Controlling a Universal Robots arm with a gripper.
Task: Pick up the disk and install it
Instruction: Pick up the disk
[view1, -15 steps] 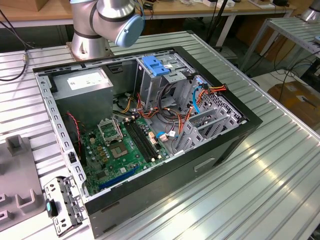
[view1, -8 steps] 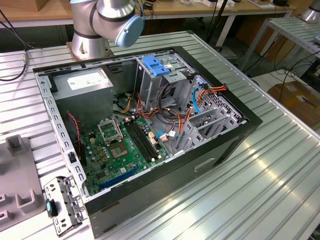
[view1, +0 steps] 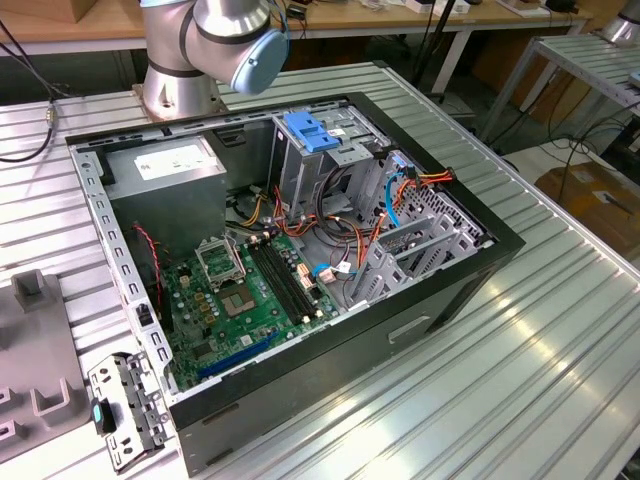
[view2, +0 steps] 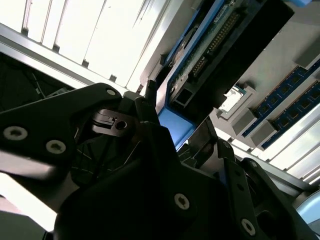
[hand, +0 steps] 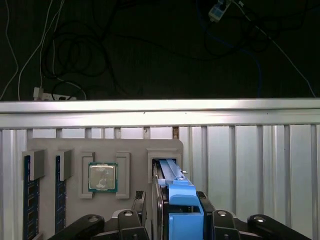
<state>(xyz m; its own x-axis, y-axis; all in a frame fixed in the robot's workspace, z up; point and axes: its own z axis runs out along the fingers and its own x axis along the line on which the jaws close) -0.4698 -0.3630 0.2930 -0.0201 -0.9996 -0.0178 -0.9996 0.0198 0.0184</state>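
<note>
Pinching the disk on edge, the gripper sits at the grey tray

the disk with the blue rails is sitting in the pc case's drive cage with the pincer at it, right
No, the place is wrong. The disk stands on edge at a slot of the grey tray, near the processor chip, with the pincer at it. The first wrist view shows this.
</note>
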